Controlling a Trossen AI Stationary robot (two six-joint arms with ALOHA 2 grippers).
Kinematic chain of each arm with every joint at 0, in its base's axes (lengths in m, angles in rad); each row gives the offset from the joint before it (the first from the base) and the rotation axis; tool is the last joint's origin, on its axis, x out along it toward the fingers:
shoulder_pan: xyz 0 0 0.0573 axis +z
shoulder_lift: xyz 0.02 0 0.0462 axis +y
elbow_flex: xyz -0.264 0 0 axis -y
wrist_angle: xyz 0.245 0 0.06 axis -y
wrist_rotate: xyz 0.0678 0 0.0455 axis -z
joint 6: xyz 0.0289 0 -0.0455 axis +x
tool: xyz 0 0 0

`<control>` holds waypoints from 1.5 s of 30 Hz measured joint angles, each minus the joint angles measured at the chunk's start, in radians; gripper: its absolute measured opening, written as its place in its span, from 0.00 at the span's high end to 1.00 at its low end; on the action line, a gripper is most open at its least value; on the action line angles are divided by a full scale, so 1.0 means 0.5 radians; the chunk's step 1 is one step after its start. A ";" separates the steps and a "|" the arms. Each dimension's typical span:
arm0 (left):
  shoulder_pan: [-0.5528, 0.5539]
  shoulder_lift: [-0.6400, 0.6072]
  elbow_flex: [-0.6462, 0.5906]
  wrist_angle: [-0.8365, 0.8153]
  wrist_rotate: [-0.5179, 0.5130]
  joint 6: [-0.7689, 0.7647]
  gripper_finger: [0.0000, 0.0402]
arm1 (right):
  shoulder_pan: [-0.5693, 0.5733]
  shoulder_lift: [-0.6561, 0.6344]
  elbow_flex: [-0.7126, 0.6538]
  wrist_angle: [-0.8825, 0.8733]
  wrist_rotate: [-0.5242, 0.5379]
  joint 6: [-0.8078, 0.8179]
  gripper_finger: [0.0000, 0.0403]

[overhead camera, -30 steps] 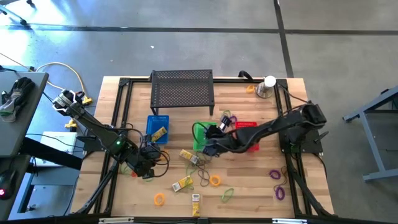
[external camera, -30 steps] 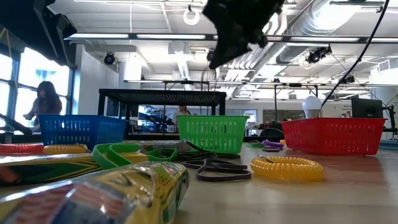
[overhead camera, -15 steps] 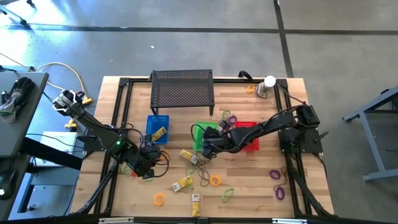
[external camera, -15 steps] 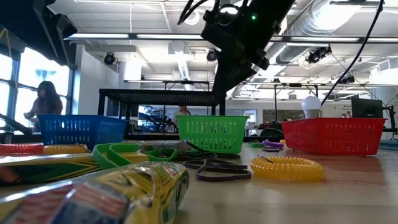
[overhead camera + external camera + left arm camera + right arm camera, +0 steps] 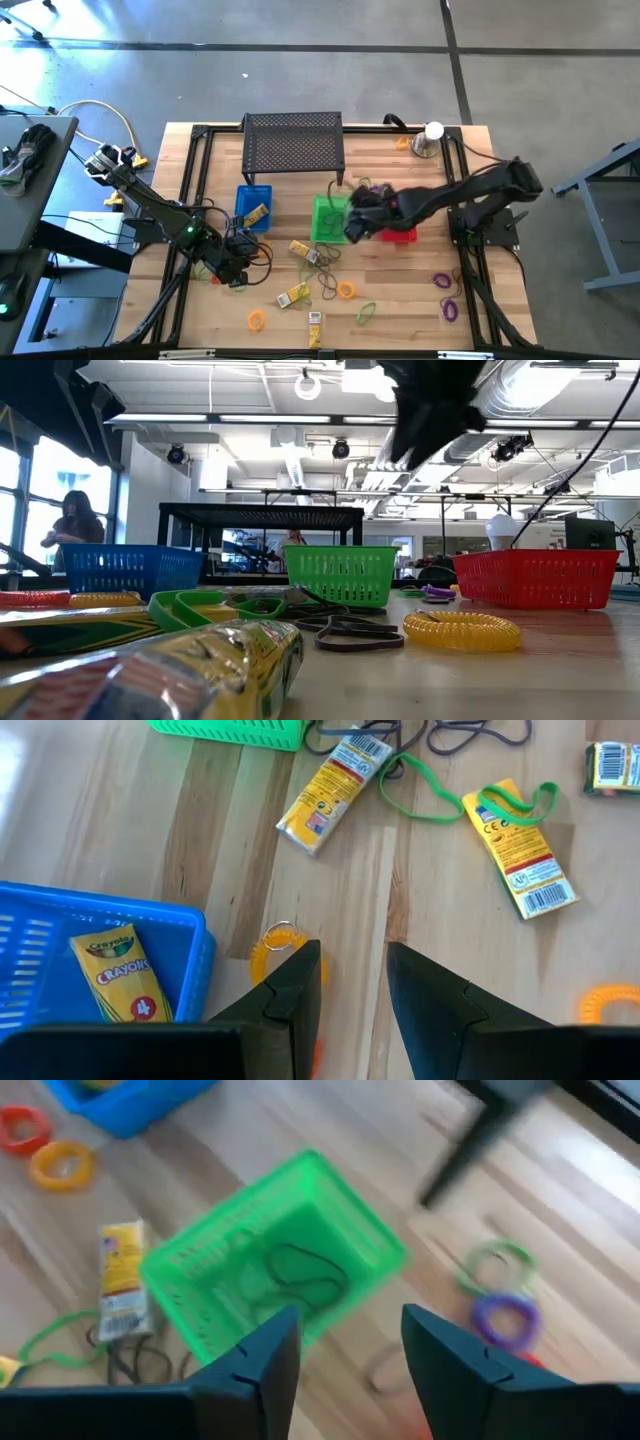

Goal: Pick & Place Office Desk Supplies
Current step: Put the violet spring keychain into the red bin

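Small supplies lie loose on the wooden table: yellow crayon boxes [image 5: 303, 250] [image 5: 330, 790], orange coil rings [image 5: 345, 290], green loops [image 5: 365, 313] [image 5: 430, 790], purple loops [image 5: 450, 310] and dark loops [image 5: 325, 262]. My right gripper [image 5: 345, 1345] hangs open above the green basket [image 5: 275, 1260], over its side toward the red basket [image 5: 400, 232]; dark loops [image 5: 300, 1275] lie in the basket. My left gripper [image 5: 350, 985] stands part open well above the table on the near side of the blue basket [image 5: 60, 920], nothing between its fingers; an orange ring [image 5: 280, 938] lies beside one finger.
A crayon box [image 5: 115, 975] lies in the blue basket [image 5: 253, 205]. A black mesh stand [image 5: 293, 140] is at the far edge, a silver cup with a white ball [image 5: 430, 138] at the far right. Purple and green rings [image 5: 500, 1295] lie beside the green basket.
My right gripper dipped toward the green basket, then rose and shifted toward the table's right edge, ending above the border of the green and red baskets. The left arm stayed still.
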 joint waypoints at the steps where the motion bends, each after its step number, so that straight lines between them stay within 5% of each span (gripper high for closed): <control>1: 0.000 0.000 -0.001 -0.001 -0.002 0.005 0.73 | -0.031 -0.040 0.000 -0.101 -0.046 0.063 0.59; 8: 0.000 0.000 -0.001 -0.002 -0.046 0.022 0.73 | -0.428 -0.135 0.000 -0.522 -0.342 -0.015 0.63; 21: -0.020 0.000 -0.001 -0.001 -0.092 -0.035 0.73 | -1.168 0.092 -0.075 -0.560 -0.723 -0.448 0.59; 31: -0.063 0.000 -0.004 0.000 -0.095 -0.018 0.73 | -1.311 0.210 -0.195 -0.266 -0.748 -0.854 0.41; 45: -0.063 0.000 -0.004 0.000 -0.106 -0.036 0.73 | -1.306 0.485 -0.194 -0.131 -0.768 -1.518 0.43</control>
